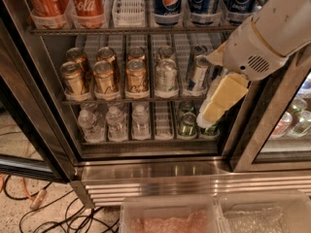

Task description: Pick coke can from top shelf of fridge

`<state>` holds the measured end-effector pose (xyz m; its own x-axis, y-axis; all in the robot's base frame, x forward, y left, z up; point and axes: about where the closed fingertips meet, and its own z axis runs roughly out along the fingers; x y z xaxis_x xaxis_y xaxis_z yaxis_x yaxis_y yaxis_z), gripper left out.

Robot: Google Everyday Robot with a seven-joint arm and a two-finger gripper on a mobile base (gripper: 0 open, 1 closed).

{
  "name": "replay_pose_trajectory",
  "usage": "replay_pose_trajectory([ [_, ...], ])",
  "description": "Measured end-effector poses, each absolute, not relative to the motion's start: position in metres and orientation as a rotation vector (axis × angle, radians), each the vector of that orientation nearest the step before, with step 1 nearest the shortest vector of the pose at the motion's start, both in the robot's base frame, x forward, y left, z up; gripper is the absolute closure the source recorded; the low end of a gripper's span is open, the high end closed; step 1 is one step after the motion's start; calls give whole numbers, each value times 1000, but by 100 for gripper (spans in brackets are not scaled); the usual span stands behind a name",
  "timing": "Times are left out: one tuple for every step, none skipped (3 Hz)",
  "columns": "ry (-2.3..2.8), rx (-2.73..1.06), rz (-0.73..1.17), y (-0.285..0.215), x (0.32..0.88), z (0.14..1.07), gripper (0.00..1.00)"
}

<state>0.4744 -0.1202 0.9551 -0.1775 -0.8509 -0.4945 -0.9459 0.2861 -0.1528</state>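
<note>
Two red-orange coke cans (87, 1) (46, 1) stand side by side at the left end of the top shelf (131, 30) of the fridge (150, 166), in clear front holders. Their tops are cut off by the frame's upper edge. A white slotted lane divider (129, 4) separates them from the blue Pepsi cans (167, 1). My gripper (216, 103), cream-yellow on a white arm (272, 28), hangs in front of the right side of the middle and lower shelves. It is well to the right of and below the coke cans and holds nothing that I can see.
Gold-brown cans (104, 76) and silver cans (166, 76) fill the middle rack, water bottles (116, 123) and green cans (187, 125) the lower one. The fridge's dark right post (265, 125) stands behind the arm. Cables (43, 212) lie on the floor; plastic bins (170, 217) sit below.
</note>
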Motion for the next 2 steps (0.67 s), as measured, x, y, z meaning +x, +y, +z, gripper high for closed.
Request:
replay_pose_trajectory([
  [2062,-1598,270,-116,475,956,0],
  [2051,-1535,307,-114,479,952,0],
])
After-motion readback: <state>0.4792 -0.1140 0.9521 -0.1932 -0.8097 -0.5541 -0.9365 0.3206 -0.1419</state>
